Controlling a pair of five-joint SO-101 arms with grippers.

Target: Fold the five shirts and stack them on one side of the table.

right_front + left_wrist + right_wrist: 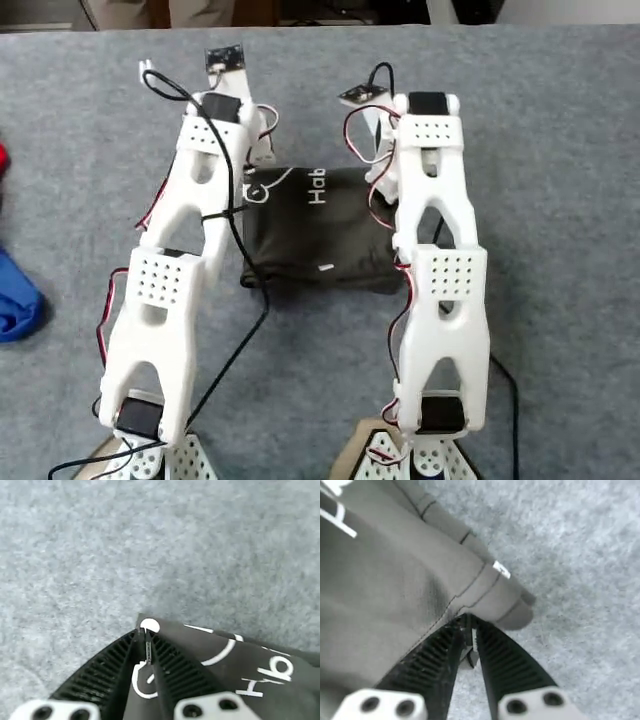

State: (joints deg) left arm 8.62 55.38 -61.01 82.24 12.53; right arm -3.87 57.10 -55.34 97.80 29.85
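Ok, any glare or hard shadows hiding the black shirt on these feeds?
High view: even light, no glare or hard shadows; the arms cover side edges of the black shirt. Left wrist view: evenly lit, white print free of glare. Right wrist view: mild shade in the folds.

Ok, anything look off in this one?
Nothing much. The black shirt lies folded, left gripper and right gripper shut on its far edge. A blue cloth sits crumpled at the high view's left edge.

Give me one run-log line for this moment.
black shirt: folded, centre | left gripper: shut on corner | right gripper: shut on hem | blue cloth: far left
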